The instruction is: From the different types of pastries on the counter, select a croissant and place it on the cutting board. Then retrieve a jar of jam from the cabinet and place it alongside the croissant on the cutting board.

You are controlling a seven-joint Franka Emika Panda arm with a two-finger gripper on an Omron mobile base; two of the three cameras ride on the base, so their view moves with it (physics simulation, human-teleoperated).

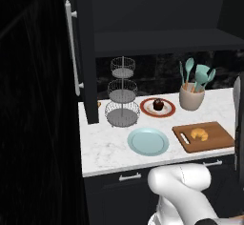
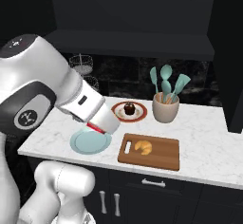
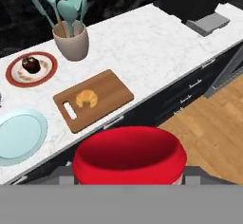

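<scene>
In front of the white marble surface (image 3: 156, 47), the hand seemingly clamps the red-lidded jam jar (image 3: 129, 154), which could clip the golden croissant (image 3: 87, 98) on the brown wooden cutting board (image 3: 114, 88).

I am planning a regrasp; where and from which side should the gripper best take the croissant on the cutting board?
Probably from above, across the thick middle of the croissant. It lies flat and low on the cutting board, so the fingers cannot get under it from the side.
</scene>
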